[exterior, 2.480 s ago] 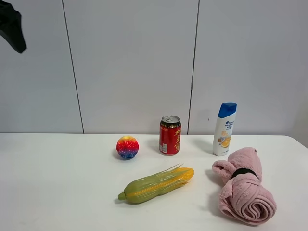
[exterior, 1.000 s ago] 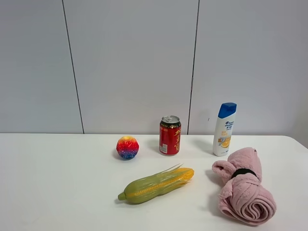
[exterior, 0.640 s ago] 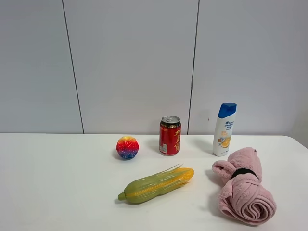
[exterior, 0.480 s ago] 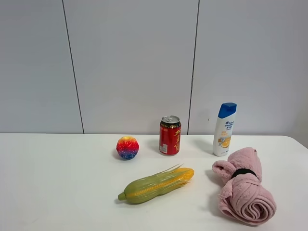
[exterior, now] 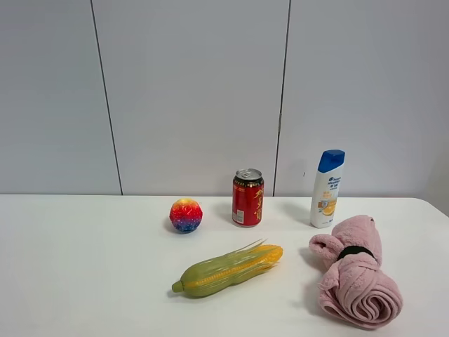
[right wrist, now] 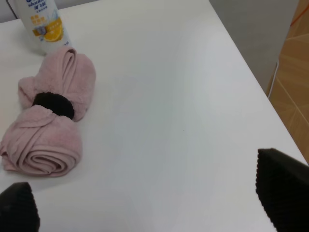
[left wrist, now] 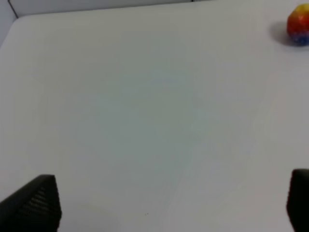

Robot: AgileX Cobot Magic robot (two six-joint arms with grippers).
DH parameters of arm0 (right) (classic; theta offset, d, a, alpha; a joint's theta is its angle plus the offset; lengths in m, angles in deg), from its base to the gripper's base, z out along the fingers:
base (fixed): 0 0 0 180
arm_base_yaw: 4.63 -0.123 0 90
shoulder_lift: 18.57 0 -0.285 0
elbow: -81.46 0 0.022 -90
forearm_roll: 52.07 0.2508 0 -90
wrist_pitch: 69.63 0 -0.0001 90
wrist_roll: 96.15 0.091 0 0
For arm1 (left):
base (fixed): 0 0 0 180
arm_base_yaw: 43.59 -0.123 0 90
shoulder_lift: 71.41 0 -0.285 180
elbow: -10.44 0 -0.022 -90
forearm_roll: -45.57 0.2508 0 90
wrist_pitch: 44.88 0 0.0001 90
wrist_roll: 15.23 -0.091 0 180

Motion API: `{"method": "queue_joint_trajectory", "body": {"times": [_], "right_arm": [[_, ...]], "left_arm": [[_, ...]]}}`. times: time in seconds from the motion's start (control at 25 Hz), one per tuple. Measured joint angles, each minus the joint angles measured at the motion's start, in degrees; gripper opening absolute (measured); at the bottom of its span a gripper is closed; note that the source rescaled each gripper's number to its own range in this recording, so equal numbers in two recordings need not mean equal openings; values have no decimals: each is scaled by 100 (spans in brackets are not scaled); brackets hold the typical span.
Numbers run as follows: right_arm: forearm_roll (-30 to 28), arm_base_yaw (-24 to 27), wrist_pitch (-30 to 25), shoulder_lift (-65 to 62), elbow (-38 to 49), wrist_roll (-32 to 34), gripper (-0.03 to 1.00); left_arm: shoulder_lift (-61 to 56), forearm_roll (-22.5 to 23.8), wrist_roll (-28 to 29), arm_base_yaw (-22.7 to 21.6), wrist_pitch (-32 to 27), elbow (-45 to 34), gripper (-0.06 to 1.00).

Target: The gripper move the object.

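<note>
A red can (exterior: pixel 248 196) is flanked by a multicoloured ball (exterior: pixel 186 215) and a shampoo bottle (exterior: pixel 327 188); a corn cob (exterior: pixel 228 269) is laid before it.

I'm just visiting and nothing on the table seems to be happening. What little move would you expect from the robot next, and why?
Probably just the left pincer settling to rest while the right stays still, as the task names no object. Both pincers are open, holding nothing and touching nothing. The towel lies closest in the right wrist view, while the left pincer faces mostly bare table, with only the colourful ball far off.

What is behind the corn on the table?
Behind the corn stand a red can and a colourful ball, both apart from it. Nothing is hidden there.
</note>
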Motion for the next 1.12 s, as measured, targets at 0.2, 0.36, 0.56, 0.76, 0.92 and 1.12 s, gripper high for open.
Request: {"method": "queue_joint_trajectory", "body": {"times": [0.2,0.36,0.56,0.76,0.92,1.12], "right_arm": [[0,0,0,0,0,0,100],[0,0,0,0,0,0,100],[0,0,0,0,0,0,100],[0,0,0,0,0,0,100],[0,0,0,0,0,0,100],[0,0,0,0,0,0,100]], "left_arm": [[0,45,54,332,-2,0,90],[0,127,145,339,-2,0,90],[0,138,283,339,-2,0,90],[0,351,882,339,27,-13,90],[0,481,1049,339,34,-29,90],[0,492,1077,339,34,-29,90]]}}
